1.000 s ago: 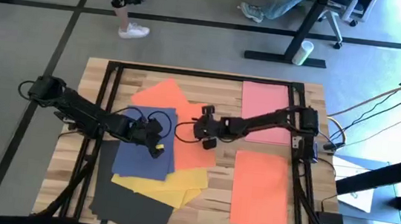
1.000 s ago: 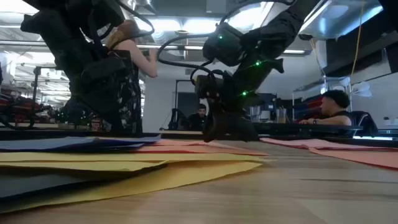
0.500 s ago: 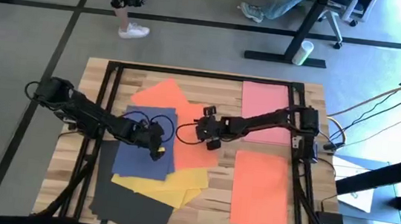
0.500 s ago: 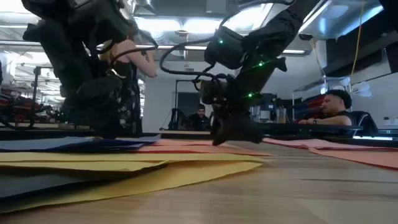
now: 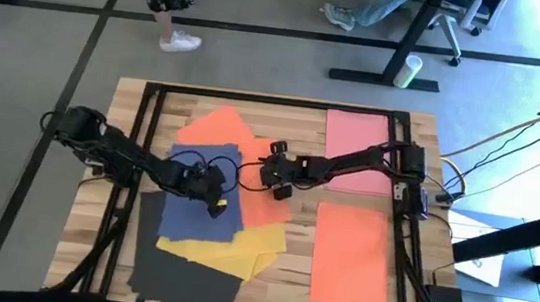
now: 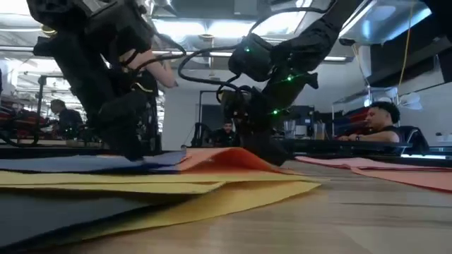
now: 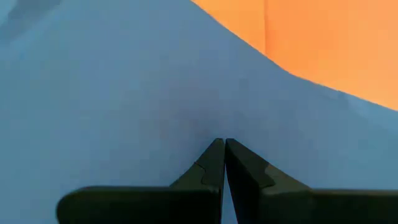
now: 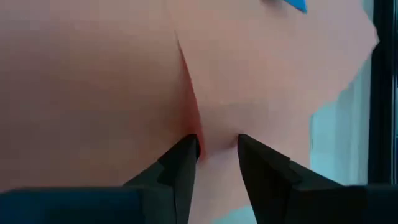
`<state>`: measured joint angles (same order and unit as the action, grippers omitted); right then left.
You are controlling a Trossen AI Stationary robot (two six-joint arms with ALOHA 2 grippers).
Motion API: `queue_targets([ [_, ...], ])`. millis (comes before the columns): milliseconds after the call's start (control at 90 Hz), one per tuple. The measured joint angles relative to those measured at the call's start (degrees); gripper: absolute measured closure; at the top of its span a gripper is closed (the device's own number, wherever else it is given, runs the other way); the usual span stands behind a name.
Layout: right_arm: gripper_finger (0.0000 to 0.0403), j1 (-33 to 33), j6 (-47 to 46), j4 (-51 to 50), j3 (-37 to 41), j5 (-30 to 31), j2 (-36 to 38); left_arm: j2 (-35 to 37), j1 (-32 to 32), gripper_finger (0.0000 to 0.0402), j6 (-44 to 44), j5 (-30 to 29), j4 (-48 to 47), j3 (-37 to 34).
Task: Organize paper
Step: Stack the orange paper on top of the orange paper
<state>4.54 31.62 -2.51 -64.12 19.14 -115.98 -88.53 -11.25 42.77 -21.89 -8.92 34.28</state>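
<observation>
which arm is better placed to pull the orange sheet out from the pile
Right. The right gripper already sits on the buckled orange sheet, fingers astride its raised fold. The left gripper is pressed shut on the navy sheet.

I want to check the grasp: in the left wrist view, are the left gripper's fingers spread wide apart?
No. The left gripper has its fingertips pressed together, resting on the navy blue paper.

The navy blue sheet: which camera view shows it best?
The high view: the navy blue sheet shows nearly whole, with the left gripper on it. The low view shows only a thin edge; the left wrist view shows a close patch; the right wrist view shows a small corner.
</observation>
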Motion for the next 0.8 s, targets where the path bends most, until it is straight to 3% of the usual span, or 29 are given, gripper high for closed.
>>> queue_targets([
  [167,0.029,-0.1,-0.3,-1.4,-1.4,4.3,-0.2,0.0,0.0,0.0402,0.0,0.4,-0.2,0.0],
  [422,0.0294,-0.8,-0.3,-4.0,-4.5,5.7,-0.3,-0.1,-0.1,0.0402,-0.1,0.6,-0.5,-0.1],
  [511,0.0317,-1.4,0.1,-4.0,-4.6,6.0,-0.3,-0.1,-0.1,0.0402,-0.1,0.6,-0.5,-0.1],
  [656,0.0389,-2.6,0.7,-4.2,-4.6,7.0,-0.3,-0.1,-0.4,0.0402,-0.1,0.6,-0.5,-0.1],
  [800,0.0399,-3.5,1.7,-4.6,-4.7,9.7,-0.3,0.0,-1.5,0.0402,-0.1,0.8,-1.1,-0.1],
])
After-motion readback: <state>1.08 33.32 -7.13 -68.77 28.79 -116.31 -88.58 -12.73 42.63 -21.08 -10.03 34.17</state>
